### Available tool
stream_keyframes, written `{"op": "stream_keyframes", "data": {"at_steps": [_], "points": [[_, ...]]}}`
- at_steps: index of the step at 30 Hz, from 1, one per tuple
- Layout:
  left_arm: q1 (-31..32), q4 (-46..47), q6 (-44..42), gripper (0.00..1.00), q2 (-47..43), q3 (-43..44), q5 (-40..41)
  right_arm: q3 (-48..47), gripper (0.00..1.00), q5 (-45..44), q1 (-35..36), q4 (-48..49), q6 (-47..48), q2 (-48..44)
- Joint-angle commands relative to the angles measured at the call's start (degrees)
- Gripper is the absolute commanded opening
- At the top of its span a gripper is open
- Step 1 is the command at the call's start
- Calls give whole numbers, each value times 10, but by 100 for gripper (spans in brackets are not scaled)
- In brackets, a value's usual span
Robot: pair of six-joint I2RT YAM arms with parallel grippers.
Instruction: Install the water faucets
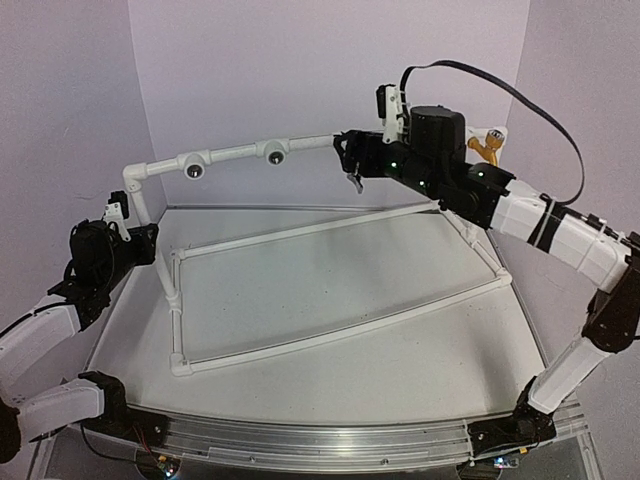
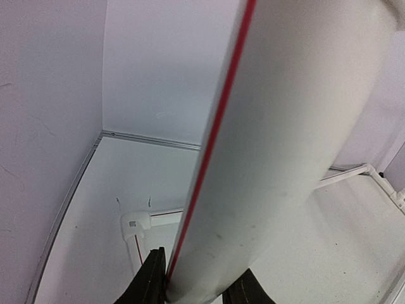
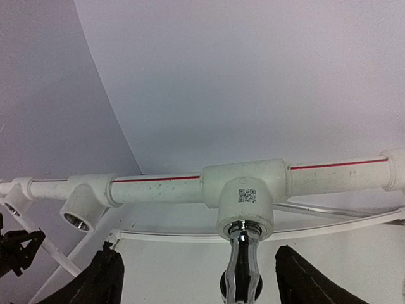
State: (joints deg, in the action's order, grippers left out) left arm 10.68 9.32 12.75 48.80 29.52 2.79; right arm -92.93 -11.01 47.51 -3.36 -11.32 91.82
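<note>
Find the silver faucet (image 3: 241,269) hanging straight down from the tee fitting (image 3: 243,193) with the square code label, top end seated in that tee's downward socket. Place that tee on the raised white rail (image 3: 158,188), with another tee (image 3: 81,206) further left, its socket open.

Read the right jaws as wide open: 2 dark right fingers (image 3: 101,278) flanking the faucet, both clear of it, gripping nothing.

Spot the orange-yellow faucet (image 1: 487,143) behind the right arm (image 1: 480,190), up near the rail's right end; cannot tell how it is fixed.

Read the left jaws as closed on the red-striped upright pipe (image 2: 272,158), left fingers (image 2: 152,278) pressed to either side.

See the base of the white pipe frame (image 1: 330,225) lying on the bench (image 1: 350,290).
</note>
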Motion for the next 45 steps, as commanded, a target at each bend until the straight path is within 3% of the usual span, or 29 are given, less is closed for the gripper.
{"op": "stream_keyframes", "data": {"at_steps": [1,5,8,11,16,25,28,31,35,41,43,45], "points": [[14,-43,83,0,10,1,-86,12,90,72,3,-10,217,-72],[14,-43,83,0,12,3,-87,3,97,151,7,-85,390,-90],[14,-42,82,0,13,4,-88,-28,96,95,12,-104,445,-77],[14,-43,82,0,13,4,-86,-78,86,30,12,-107,378,-46],[13,-43,81,0,18,8,-88,-91,85,12,12,-107,259,-14],[14,-43,81,0,24,10,-96,-115,71,-166,12,-105,74,55],[14,-43,81,0,23,10,-95,-120,59,-189,12,-106,29,67],[13,-44,81,0,22,8,-94,-112,35,-214,12,-105,-33,65],[14,-44,80,0,26,10,-97,-88,2,-177,4,-97,-161,50],[13,-43,80,0,27,11,-99,12,0,-36,-31,8,-392,2],[14,-44,80,0,27,11,-99,16,0,-17,-32,28,-381,-1],[13,-43,81,0,26,10,-99,-13,1,-6,-32,17,-306,5]]}}
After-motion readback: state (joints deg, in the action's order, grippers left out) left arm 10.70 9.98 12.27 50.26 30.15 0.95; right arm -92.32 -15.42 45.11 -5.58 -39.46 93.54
